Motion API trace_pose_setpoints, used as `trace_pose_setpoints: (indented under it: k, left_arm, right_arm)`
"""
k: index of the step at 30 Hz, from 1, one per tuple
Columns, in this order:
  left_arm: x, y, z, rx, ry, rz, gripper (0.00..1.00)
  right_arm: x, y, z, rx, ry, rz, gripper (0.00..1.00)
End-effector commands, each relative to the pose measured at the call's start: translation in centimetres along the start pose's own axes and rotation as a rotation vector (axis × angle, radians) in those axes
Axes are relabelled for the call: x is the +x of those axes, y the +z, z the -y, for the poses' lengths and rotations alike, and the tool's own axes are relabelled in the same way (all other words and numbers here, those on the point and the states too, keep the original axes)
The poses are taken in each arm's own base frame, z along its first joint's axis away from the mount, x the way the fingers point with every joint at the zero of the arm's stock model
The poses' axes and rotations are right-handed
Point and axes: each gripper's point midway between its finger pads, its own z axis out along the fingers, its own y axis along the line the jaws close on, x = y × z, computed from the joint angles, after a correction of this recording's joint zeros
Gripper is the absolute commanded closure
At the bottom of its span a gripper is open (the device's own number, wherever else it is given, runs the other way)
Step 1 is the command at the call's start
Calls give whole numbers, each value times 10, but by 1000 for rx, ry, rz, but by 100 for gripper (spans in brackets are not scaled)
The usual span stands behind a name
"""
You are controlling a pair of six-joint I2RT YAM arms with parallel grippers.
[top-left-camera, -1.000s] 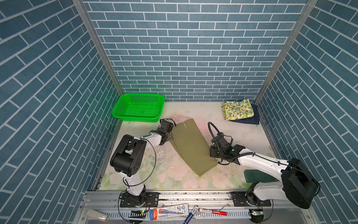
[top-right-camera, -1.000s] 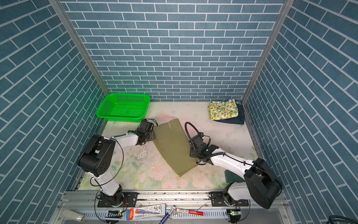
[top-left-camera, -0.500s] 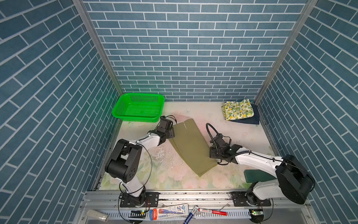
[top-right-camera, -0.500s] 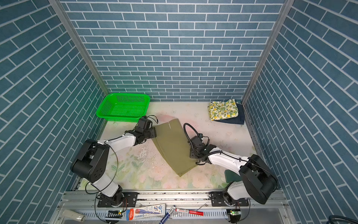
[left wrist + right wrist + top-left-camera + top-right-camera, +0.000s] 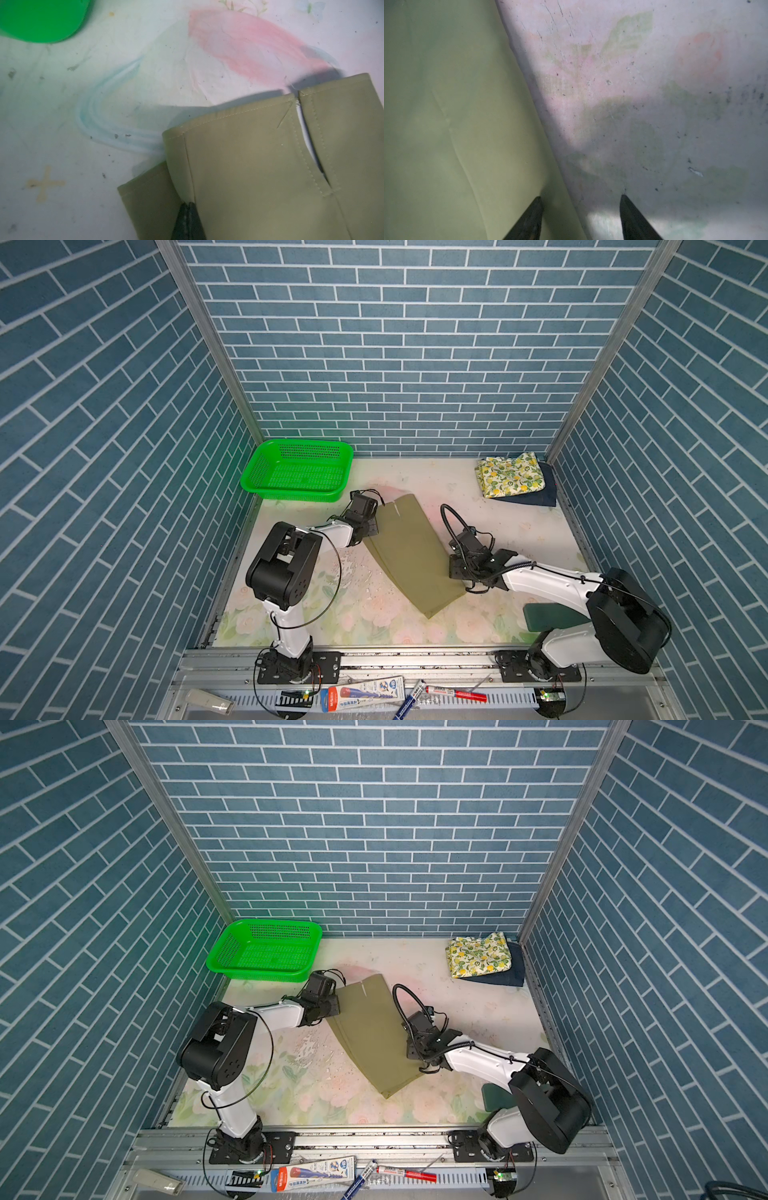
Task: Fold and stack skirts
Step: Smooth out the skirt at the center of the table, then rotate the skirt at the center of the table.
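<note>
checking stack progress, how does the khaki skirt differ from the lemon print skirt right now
The khaki skirt is plain olive, the lemon print skirt cream with lemons. The khaki skirt lies long at mid-table; the lemon print skirt sits compact on a dark blue skirt in the far corner. The left fingers pinch the khaki skirt; nothing touches the lemon print skirt. Both lie flat.

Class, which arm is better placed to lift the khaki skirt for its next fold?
Left. The left gripper is shut on the khaki skirt; the right gripper is open, straddling its other edge, holding nothing.
</note>
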Motion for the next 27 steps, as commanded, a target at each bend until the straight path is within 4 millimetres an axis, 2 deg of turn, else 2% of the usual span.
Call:
trace_pose_setpoints:
  k: [1,6,10,14,21,27]
  left_arm:
    - [-19,-18,3,-1,-1,63,100]
    - [-25,-39,0,-1,4,86,100]
    - [-18,-43,-5,-5,3,77,100]
    - [-3,-34,-10,-17,7,39,100]
    - [28,-15,-19,-39,6,-49,85]
    - [40,-8,-26,-66,24,-83,81]
  right_arm:
    - [-8,-3,-2,16,-20,25,41]
    - [-11,-5,-3,17,-31,31,41]
    - [-12,-9,-3,18,-45,32,41]
    - [-14,-14,-3,21,-58,35,41]
    - [-16,-32,-5,8,-82,29,39]
    - [3,-29,-17,-4,-151,-60,39]
